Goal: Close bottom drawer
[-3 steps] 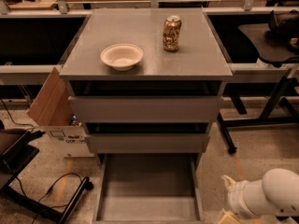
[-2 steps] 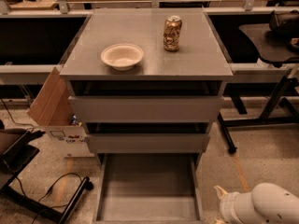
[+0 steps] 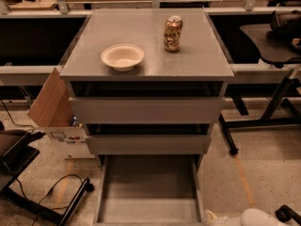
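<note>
Bottom drawer (image 3: 149, 192) needs a square push; hand (image 3: 212, 217), just off its front right corner, whether clenched I cannot tell; bring it to mid-front, since the drawer juts far beyond the desk's (image 3: 188, 65) front edge.

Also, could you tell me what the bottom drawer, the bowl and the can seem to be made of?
Bottom drawer: matte grey panel, likely painted metal or laminate; flat, even sheen. Bowl: cream, smooth, perhaps ceramic or plastic. Can: shiny printed metal, probably aluminium. The hand sits at the frame's bottom edge, right of the drawer.
</note>
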Controlling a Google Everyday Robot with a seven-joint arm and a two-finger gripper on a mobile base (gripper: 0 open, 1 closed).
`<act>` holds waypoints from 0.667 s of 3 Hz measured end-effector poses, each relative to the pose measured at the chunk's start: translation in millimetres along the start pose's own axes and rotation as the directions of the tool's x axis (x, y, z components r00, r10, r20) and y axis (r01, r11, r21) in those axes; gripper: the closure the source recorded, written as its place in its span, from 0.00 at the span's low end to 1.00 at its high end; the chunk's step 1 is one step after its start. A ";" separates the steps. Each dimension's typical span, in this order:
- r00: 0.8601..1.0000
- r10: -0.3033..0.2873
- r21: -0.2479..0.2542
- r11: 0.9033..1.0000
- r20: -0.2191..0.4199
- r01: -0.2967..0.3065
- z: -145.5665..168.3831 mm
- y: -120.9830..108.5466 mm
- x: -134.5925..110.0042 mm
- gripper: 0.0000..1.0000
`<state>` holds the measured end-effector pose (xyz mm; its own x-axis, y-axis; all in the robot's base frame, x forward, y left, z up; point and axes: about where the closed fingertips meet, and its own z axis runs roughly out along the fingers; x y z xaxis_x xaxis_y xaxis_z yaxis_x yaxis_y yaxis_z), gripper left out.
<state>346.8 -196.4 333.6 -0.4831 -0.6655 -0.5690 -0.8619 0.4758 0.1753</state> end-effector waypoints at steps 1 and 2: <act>1.000 0.009 -0.021 1.000 0.004 -0.009 9.6 6.5 3.8 0.00; 1.000 0.014 -0.056 0.998 0.012 -0.013 26.2 10.1 10.0 0.00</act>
<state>337.2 -183.1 308.6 -0.4931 -0.6518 -0.5762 -0.8628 0.4514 0.2278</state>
